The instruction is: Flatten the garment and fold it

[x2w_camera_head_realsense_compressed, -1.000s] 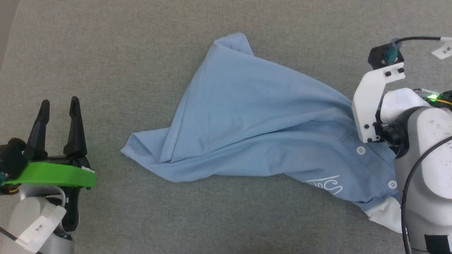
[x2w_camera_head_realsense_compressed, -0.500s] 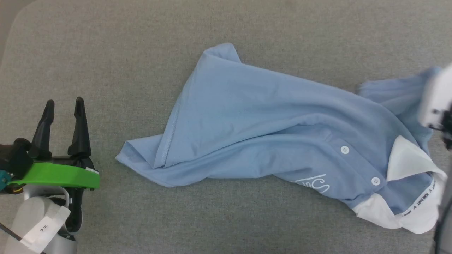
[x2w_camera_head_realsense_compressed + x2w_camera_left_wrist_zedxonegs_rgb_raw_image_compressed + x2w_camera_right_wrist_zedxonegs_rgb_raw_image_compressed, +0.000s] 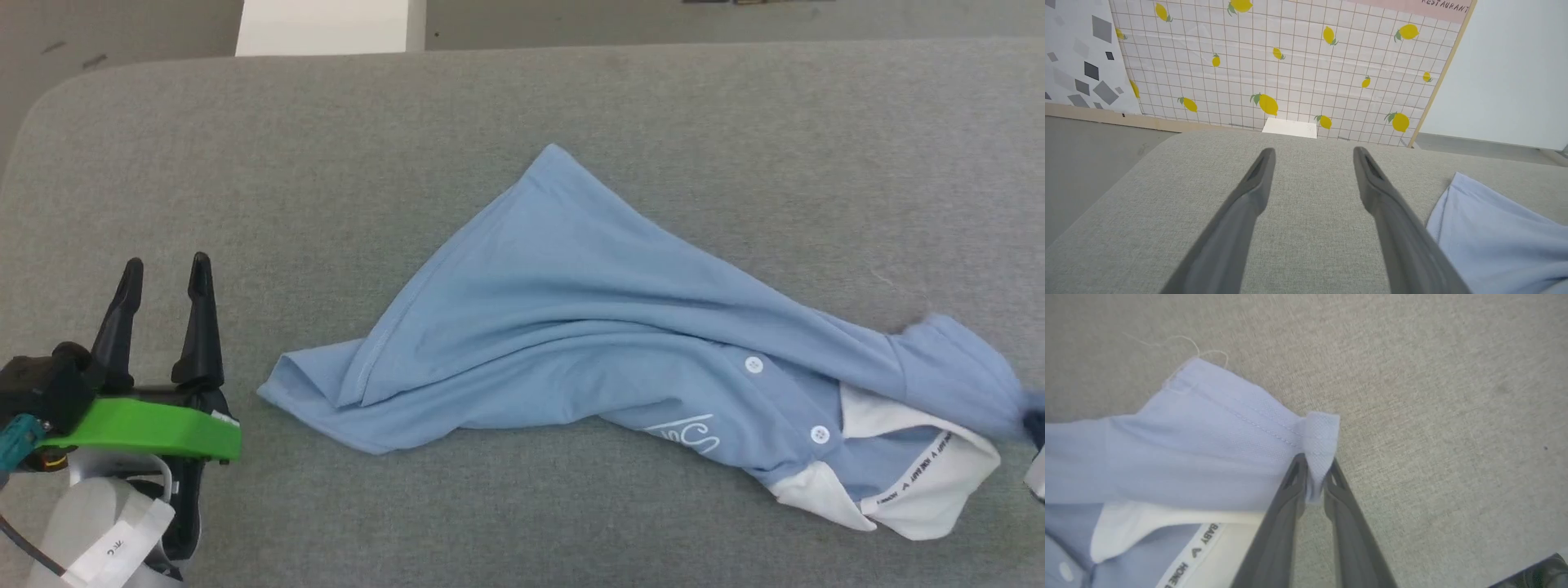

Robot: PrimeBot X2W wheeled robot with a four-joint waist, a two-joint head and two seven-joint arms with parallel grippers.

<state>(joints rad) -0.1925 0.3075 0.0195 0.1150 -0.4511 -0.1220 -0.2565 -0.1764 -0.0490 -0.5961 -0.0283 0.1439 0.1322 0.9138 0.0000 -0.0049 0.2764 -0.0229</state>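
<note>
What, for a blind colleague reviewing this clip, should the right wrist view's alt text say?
The right gripper, jaws closed, pinches a bunched hemmed edge of the light blue garment over a grey fabric surface. The garment's white collar, with a printed neck tape, lies at lower left.

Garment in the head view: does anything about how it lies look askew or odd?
Yes. The garment lies bunched in a diagonal wedge, not flat: its hem corner is folded over, the white collar gapes open showing its label tape, and the right tool pinches one sleeve edge.
</note>
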